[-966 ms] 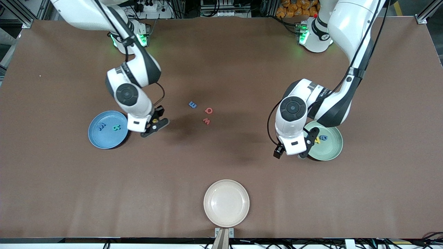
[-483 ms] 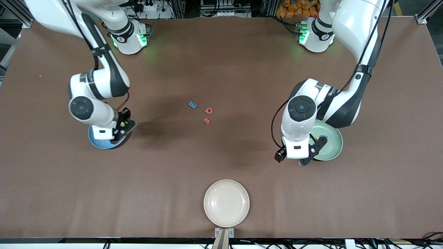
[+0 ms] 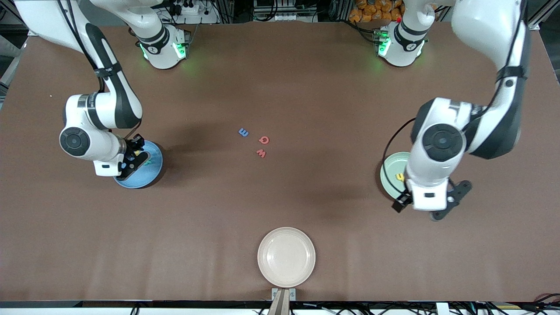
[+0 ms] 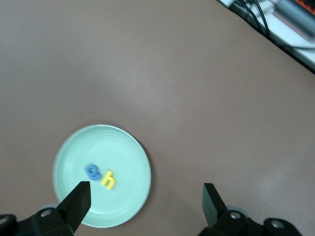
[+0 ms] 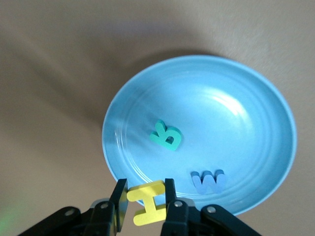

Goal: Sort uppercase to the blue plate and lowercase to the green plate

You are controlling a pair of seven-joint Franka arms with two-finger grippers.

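My right gripper (image 3: 131, 159) hangs over the blue plate (image 3: 151, 173), shut on the yellow H (image 5: 147, 201), which sits flat between its fingers above the rim. In the blue plate (image 5: 246, 123) lie the teal R (image 5: 166, 135) and the blue W-shaped capital (image 5: 209, 182). My left gripper (image 3: 419, 211) is open and holds nothing, up over the rim of the green plate (image 3: 391, 170). The green plate (image 4: 123, 147) holds a blue a (image 4: 92, 171) and a yellow h (image 4: 108, 179). Mid-table lie a small blue letter (image 3: 243, 132), the red Q (image 3: 264, 140) and the red w (image 3: 261, 153).
A cream plate (image 3: 286, 257) with nothing in it sits at the table edge nearest the front camera. Both arm bases stand along the edge farthest from that camera. The left arm's hand covers much of the green plate in the front view.
My right gripper has carried the yellow H from beside the blue plate to over it. My left arm has swung toward its own end of the table, still open.
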